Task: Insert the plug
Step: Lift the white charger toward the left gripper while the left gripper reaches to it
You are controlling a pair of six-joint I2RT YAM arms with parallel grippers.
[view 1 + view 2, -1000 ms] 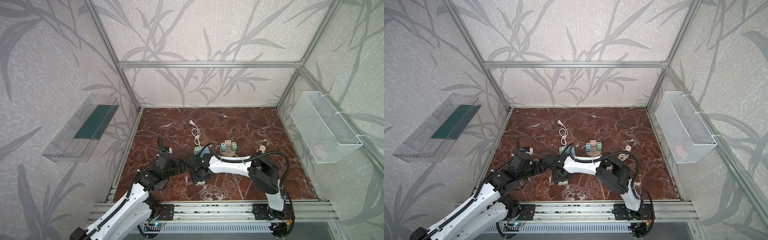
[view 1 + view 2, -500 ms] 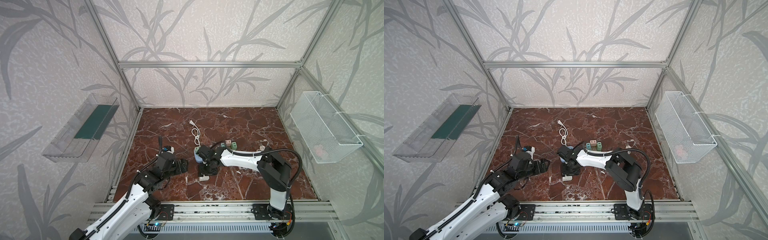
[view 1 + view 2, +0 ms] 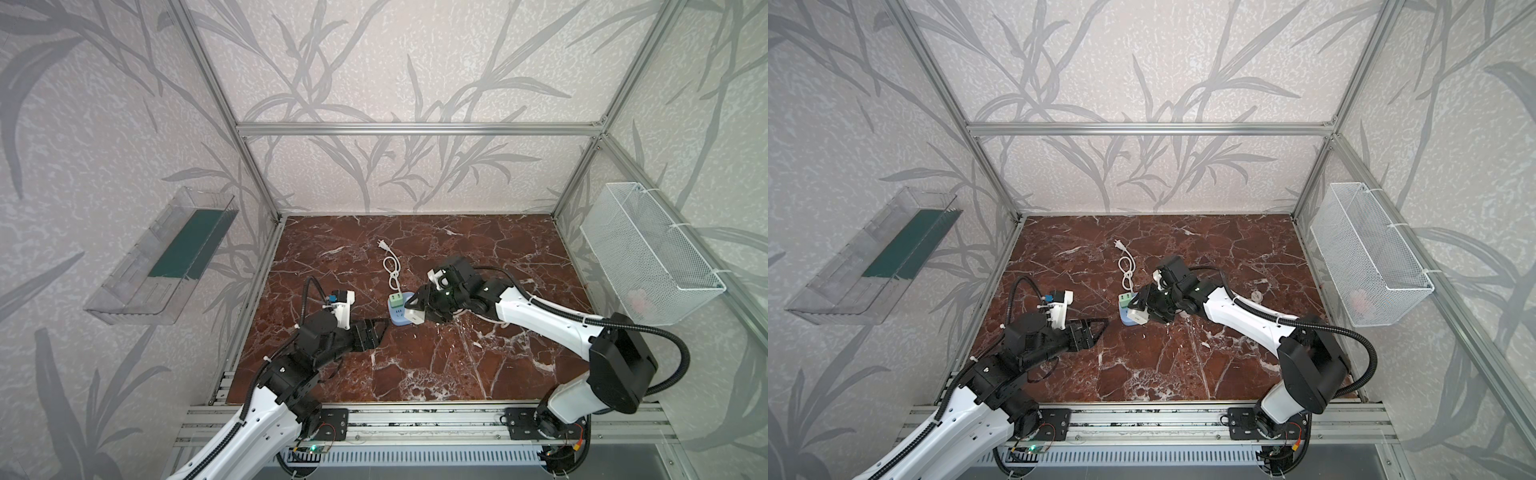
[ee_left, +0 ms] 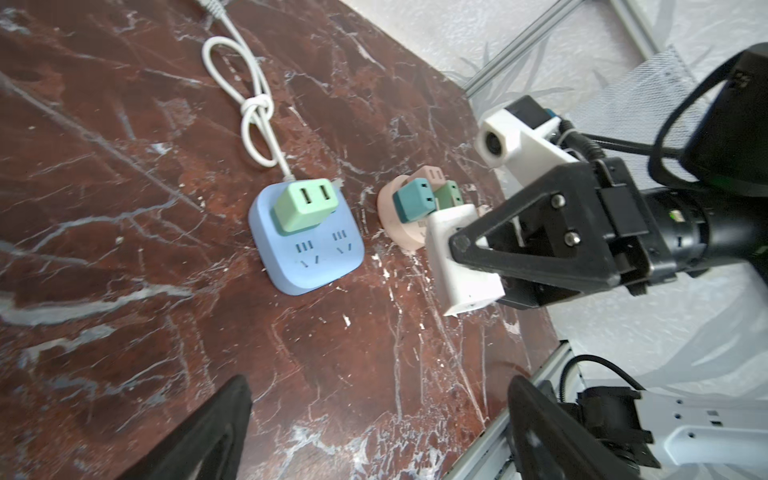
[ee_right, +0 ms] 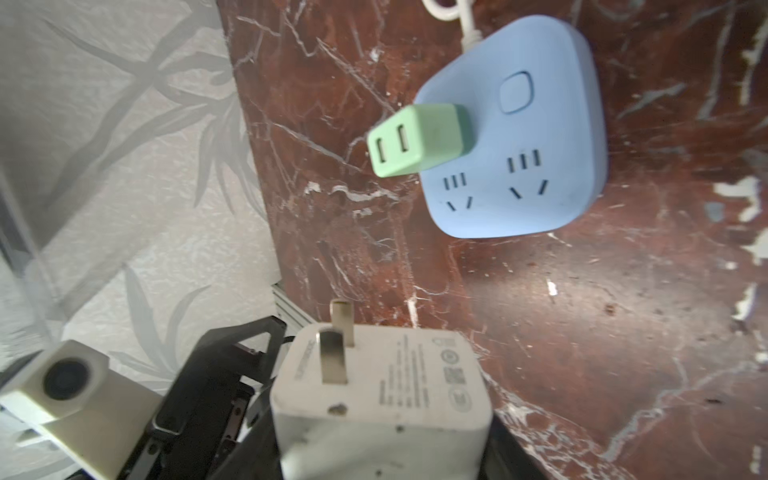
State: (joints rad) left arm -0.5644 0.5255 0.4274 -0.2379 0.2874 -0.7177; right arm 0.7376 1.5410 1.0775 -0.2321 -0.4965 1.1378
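Note:
My right gripper (image 3: 417, 309) (image 3: 1140, 308) is shut on a white two-pin plug (image 3: 415, 318) (image 3: 1138, 318) (image 4: 461, 257) (image 5: 382, 390). It holds the plug off the floor beside a blue socket block (image 3: 394, 319) (image 3: 1122, 320) (image 4: 307, 253) (image 5: 528, 166). A light green adapter (image 3: 395, 299) (image 4: 305, 208) (image 5: 415, 139) sits in the block, and two sockets at the block's front show bare. In the right wrist view the plug's pins (image 5: 334, 361) are bare. My left gripper (image 3: 376, 328) (image 3: 1096, 328) (image 4: 378, 386) is open and empty, just left of the block.
A white cable (image 3: 390, 270) runs from the block toward the back. A pink round socket (image 4: 399, 224) with a teal and a green adapter stands behind the right gripper. A wire basket (image 3: 648, 253) hangs on the right wall and a clear shelf (image 3: 162, 257) on the left.
My right gripper has drawn away from the left gripper and moved back to the blue block with the white plug in it. The left gripper has stayed open and risen a little.

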